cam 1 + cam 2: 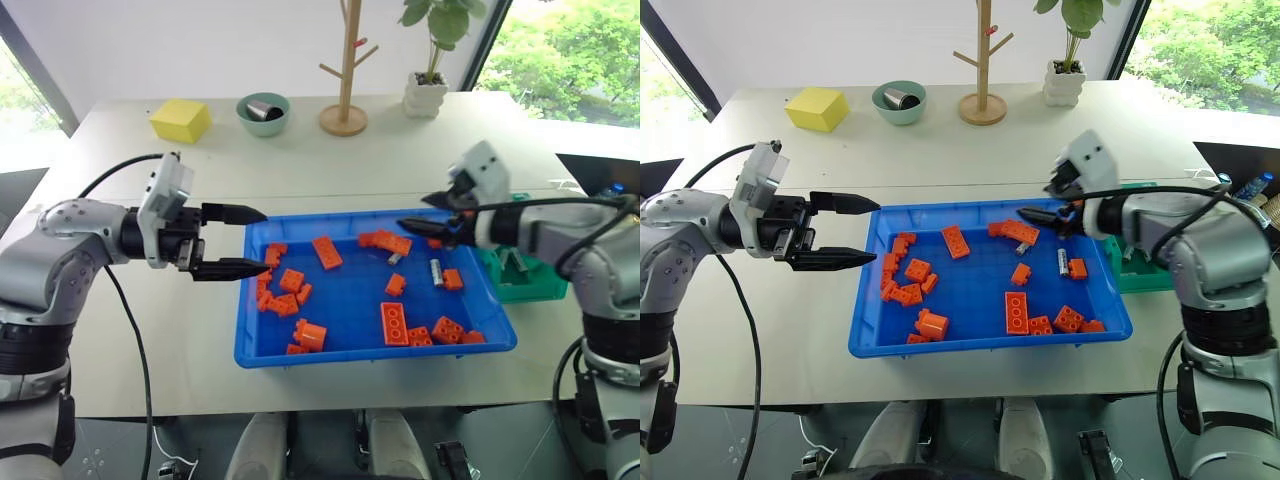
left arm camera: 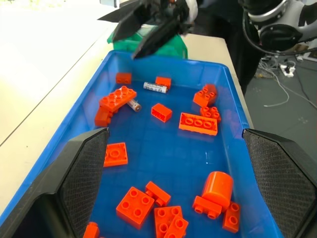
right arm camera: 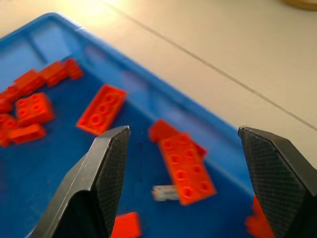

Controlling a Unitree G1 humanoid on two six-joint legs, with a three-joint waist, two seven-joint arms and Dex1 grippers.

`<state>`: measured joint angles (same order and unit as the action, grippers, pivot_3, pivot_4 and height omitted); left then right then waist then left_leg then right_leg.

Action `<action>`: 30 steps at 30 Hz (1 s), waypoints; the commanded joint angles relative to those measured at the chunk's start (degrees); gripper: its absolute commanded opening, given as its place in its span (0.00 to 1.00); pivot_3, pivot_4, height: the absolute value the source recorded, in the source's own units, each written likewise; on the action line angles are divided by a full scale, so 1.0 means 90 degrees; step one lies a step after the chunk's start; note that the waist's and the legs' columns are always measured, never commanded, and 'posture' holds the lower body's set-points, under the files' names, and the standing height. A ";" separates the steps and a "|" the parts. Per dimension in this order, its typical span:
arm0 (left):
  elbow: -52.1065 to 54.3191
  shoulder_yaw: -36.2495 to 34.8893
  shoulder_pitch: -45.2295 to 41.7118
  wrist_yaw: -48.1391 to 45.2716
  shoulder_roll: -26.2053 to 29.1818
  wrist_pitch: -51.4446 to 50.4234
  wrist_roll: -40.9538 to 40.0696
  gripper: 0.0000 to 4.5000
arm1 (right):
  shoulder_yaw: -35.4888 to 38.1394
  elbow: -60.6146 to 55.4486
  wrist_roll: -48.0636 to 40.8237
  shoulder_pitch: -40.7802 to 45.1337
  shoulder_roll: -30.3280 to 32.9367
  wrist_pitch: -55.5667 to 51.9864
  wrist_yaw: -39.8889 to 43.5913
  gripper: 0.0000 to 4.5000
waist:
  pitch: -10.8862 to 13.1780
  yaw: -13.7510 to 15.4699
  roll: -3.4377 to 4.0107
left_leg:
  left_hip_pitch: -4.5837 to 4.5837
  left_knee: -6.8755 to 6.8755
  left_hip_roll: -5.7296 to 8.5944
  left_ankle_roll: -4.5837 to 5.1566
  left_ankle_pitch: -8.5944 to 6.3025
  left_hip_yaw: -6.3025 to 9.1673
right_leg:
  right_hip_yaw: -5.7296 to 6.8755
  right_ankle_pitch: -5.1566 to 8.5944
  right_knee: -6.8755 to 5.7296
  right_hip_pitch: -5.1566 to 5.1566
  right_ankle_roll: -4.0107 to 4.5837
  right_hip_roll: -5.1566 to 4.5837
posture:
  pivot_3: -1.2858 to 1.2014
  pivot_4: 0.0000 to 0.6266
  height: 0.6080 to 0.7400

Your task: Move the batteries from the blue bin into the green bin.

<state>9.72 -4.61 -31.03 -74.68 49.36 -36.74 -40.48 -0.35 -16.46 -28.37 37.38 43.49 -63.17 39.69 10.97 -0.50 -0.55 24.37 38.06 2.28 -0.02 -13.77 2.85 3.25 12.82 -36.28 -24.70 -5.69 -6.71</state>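
Observation:
The blue bin [image 1: 250, 330] sits in the middle of the table with several orange bricks [image 1: 394, 323] in it. One battery [image 1: 436, 271] lies bare near the bin's right wall. Another battery [image 1: 394, 258] pokes out beside a long brick at the far side. The green bin [image 1: 540, 290] stands right of the blue bin, with something small and grey inside. My right gripper [image 1: 414, 213] hangs open and empty over the blue bin's far right corner. My left gripper [image 1: 256, 240] is open and empty, level with the bin's left rim and pointing across it.
Along the table's far edge stand a yellow block [image 1: 181, 119], a pale-green bowl [image 1: 264, 120] holding a metal cup, a wooden branch stand [image 1: 345, 110] and a potted plant [image 1: 427, 92]. Bare tabletop lies between these and the bins.

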 commanded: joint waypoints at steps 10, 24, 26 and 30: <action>0.0324 -0.0298 0.0094 0.0193 0.0115 0.0004 -0.0103 1.00 | -0.1165 0.1542 0.0999 0.0115 -0.0046 0.1640 0.0899 0.99 | 0.0000 -0.0024 0.0000 | -0.0002 -0.0001 -0.0001 0.0000 0.0000 0.0000 | 0.0000 -0.0001 -0.0004 -0.0002 -0.0001 0.0001 | 0.52 0.24 0.71; 0.0349 -0.0290 0.0010 0.0296 0.0109 -0.0029 -0.0130 1.00 | -0.1312 0.2805 0.1643 0.0519 -0.0533 0.2237 0.1123 0.88 | 0.0000 -0.0019 0.0000 | -0.0002 0.0000 0.0000 -0.0001 0.0001 -0.0001 | 0.0000 -0.0001 -0.0005 -0.0002 -0.0001 0.0001 | 0.52 0.24 0.71; 0.0332 -0.0281 -0.0015 0.0289 0.0108 -0.0026 -0.0125 1.00 | -0.1294 0.2768 0.1675 0.0505 -0.0564 0.2210 0.1120 0.69 | 0.0000 -0.0023 0.0000 | -0.0003 0.0000 0.0000 -0.0001 0.0001 -0.0001 | 0.0000 -0.0001 -0.0006 -0.0002 0.0000 0.0002 | 0.52 0.24 0.71; 0.0315 -0.0259 -0.0043 0.0282 0.0100 -0.0023 -0.0111 1.00 | -0.1252 0.2560 0.1657 0.0460 -0.0572 0.2113 0.1126 0.25 | 0.0000 -0.0025 0.0000 | -0.0003 0.0000 0.0000 -0.0001 0.0001 -0.0001 | 0.0000 -0.0001 -0.0007 -0.0002 -0.0001 0.0002 | 0.52 0.24 0.71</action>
<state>11.93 -5.47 -30.10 -72.09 49.57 -37.18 -40.75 -13.06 9.02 -13.48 40.53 38.51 -44.19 49.75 10.97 -0.73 -0.55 24.34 38.05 2.28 -0.04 -13.77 2.85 3.25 12.81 -36.34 -24.72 -5.70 -6.69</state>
